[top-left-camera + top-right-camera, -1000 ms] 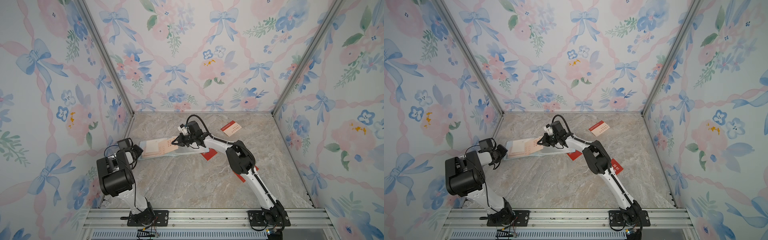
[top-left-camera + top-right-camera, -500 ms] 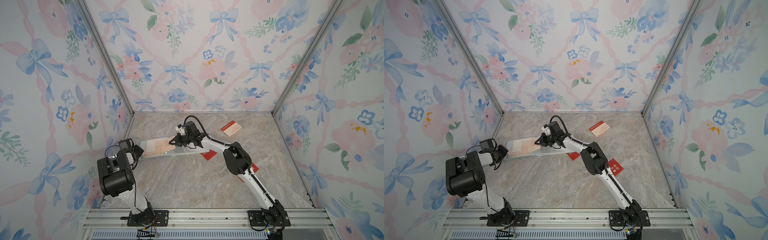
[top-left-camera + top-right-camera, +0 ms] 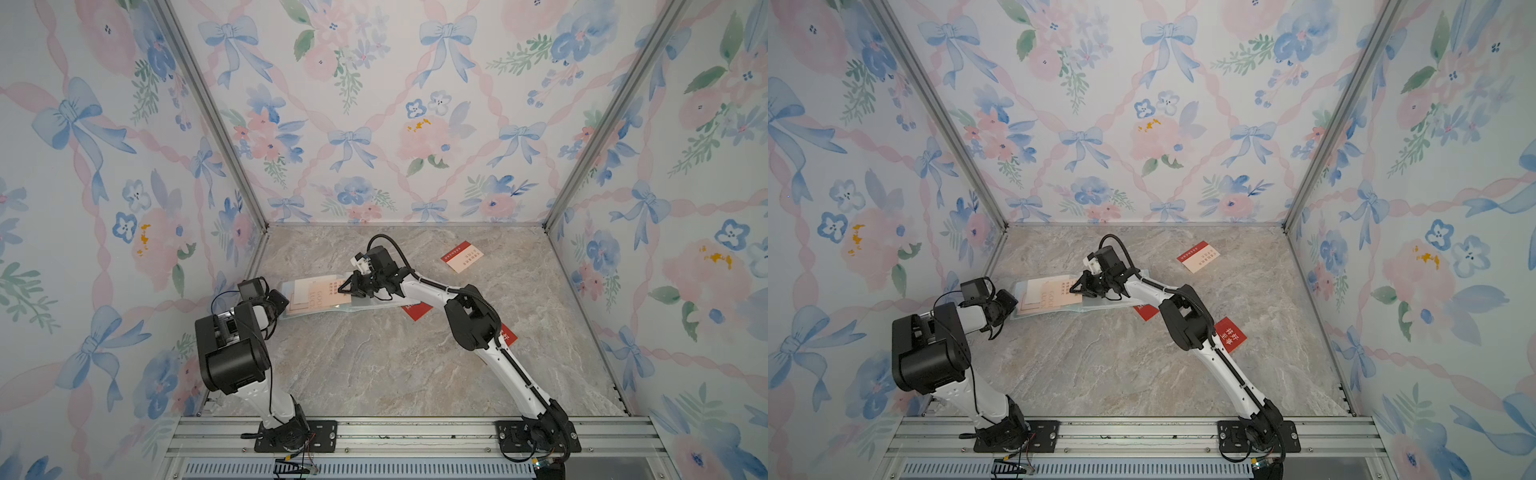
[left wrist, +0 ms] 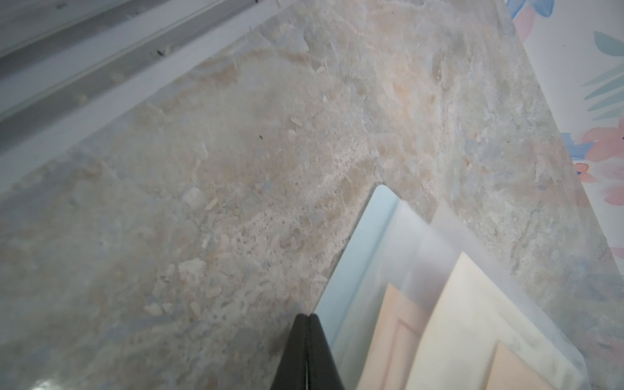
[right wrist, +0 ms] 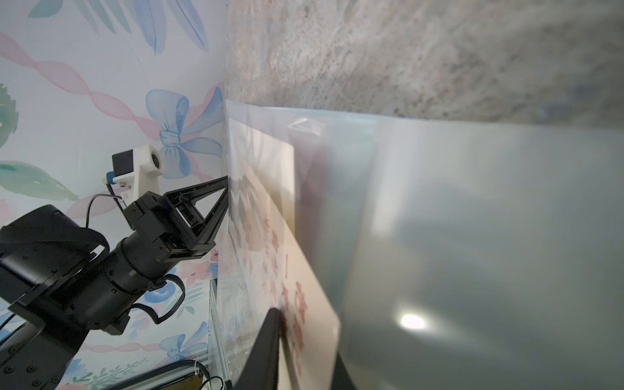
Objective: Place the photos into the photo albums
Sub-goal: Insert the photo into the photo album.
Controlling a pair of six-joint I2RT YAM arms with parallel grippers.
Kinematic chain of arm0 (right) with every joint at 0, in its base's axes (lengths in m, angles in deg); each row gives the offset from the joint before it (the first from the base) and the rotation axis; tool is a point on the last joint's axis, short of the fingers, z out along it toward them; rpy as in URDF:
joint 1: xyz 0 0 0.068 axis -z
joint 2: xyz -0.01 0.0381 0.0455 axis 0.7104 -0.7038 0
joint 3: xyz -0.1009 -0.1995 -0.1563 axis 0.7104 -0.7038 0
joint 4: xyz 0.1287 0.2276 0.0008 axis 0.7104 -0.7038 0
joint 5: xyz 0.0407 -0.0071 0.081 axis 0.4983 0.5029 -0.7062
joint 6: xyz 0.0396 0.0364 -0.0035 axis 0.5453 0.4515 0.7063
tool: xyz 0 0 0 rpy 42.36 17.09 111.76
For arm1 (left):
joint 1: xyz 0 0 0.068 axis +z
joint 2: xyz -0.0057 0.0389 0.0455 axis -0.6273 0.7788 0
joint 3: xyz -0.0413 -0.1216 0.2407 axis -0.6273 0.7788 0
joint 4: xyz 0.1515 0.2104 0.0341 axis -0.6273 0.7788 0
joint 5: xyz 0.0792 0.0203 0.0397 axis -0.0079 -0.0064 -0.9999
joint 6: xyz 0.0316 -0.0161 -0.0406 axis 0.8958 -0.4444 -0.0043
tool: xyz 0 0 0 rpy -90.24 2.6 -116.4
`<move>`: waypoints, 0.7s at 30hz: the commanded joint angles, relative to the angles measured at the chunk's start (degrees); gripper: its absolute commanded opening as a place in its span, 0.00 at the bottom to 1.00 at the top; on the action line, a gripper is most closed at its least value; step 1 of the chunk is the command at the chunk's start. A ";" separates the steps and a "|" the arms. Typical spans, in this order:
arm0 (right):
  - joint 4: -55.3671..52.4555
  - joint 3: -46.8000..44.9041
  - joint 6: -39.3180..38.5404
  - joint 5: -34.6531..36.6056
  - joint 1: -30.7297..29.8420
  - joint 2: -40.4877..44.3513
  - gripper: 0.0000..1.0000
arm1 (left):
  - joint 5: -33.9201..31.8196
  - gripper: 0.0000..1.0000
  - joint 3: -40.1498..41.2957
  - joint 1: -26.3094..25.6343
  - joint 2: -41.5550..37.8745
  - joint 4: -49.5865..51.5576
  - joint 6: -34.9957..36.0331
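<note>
Shows a pale blue album (image 4: pixel 361 250) open on the table (image 3: pixel 374 365) by the left wall, cream cards (image 4: pixel 466 320) tucked inside. Left gripper (image 4: pixel 307 315) pinched shut at its edge; right gripper (image 3: pixel 347 290) slightly parted around another cream card (image 5: pixel 314 304), grip unclear.

Album (image 4: pixel 358 256): pale blue. Cream-pink cards (image 3: pixel 462 261): red print. Red cards (image 3: pixel 1230 337): white text. Tabletop (image 3: pixel 374 365): beige-grey marble. Walls (image 3: pixel 374 104): pastel bows, flowers.
</note>
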 commanded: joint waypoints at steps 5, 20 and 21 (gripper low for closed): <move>-10.24 -1.67 -9.41 3.51 1.22 6.69 0.34 | 0.27 0.07 2.51 -0.28 -2.69 3.73 -0.96; -11.91 -8.93 -12.77 3.74 3.62 11.00 0.35 | 0.62 0.07 2.53 -0.45 -3.63 3.53 -1.23; -11.90 -8.92 -12.85 3.74 3.54 10.85 0.35 | 0.76 0.07 2.53 -0.41 -3.56 3.54 -1.22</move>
